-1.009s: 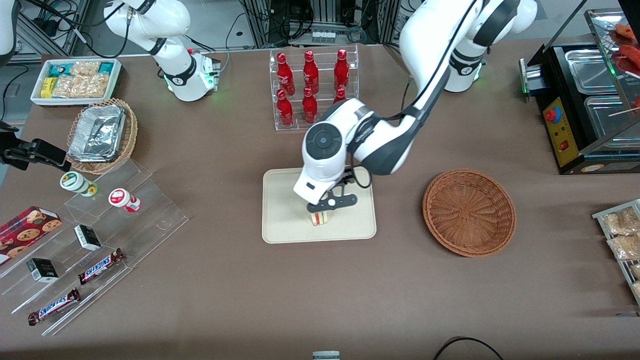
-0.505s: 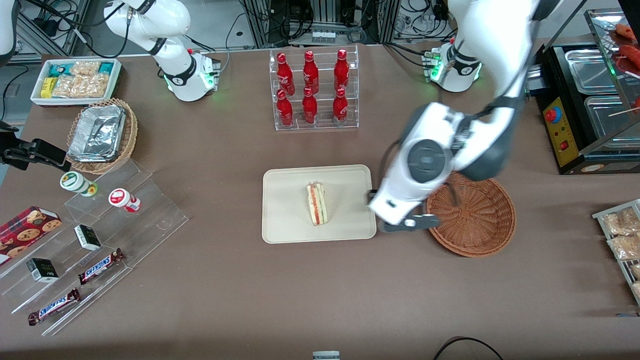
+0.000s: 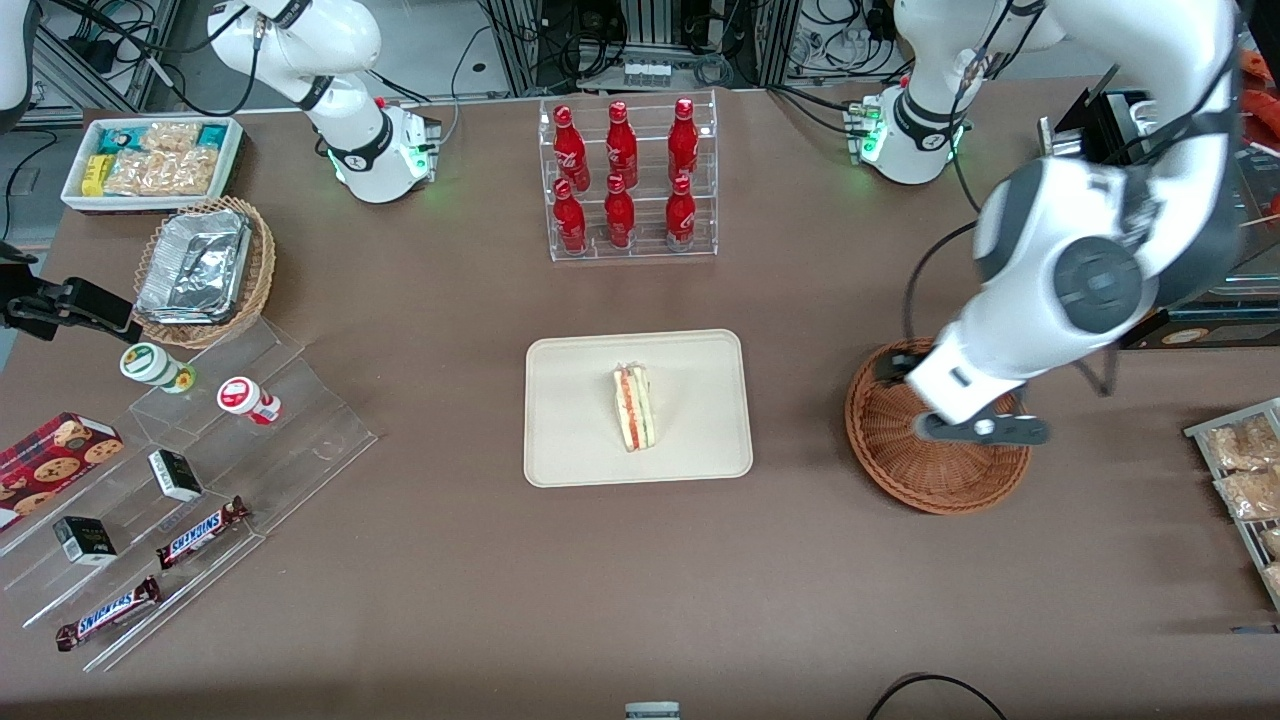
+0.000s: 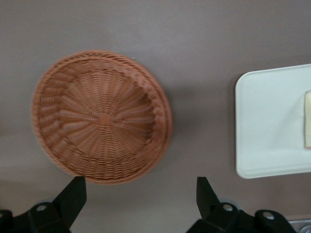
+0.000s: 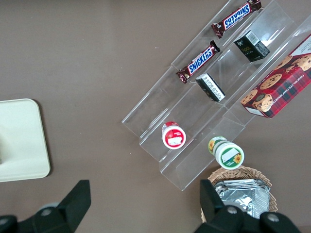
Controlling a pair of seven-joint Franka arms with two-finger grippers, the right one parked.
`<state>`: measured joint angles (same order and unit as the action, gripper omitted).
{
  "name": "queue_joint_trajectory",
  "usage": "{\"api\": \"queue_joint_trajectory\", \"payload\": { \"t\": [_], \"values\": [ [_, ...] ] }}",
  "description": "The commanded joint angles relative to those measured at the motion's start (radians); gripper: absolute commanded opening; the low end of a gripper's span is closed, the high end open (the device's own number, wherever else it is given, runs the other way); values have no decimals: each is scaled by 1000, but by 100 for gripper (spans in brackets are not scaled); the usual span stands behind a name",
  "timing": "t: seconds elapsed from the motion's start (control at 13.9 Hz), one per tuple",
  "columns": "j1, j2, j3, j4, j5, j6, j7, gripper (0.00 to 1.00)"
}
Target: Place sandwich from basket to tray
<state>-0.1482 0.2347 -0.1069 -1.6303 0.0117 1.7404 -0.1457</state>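
Note:
The sandwich (image 3: 633, 408), a pale wedge with red and green filling, lies on the cream tray (image 3: 575, 440) in the middle of the table; the left wrist view catches only its edge (image 4: 307, 119) on the tray (image 4: 267, 126). The reddish-brown wicker basket (image 3: 900, 470) holds nothing inside (image 4: 102, 116). My gripper (image 3: 980, 428) hangs high above the basket, toward the working arm's end of the table. It is open (image 4: 140, 196), with nothing between the fingers.
A clear rack of red bottles (image 3: 625, 180) stands farther from the front camera than the tray. A black food warmer (image 3: 1160, 200) and a rack of snack bags (image 3: 1245, 480) sit at the working arm's end. Acrylic steps with snacks (image 3: 180, 480) lie toward the parked arm's end.
The gripper rose and swung away toward the working arm's end, now above the basket. The sandwich stays on the tray.

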Motion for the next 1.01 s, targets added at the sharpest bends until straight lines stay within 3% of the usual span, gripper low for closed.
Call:
{"api": "queue_joint_trajectory", "payload": {
  "t": [0.0,0.5,0.94],
  "values": [
    [76,-98,-11,-56,-6,-54,107,100],
    [222,-279,-48,-106,-1,-173,190,100],
    [226,-376,-51,-92,1,-251,190,100]
  ]
}}
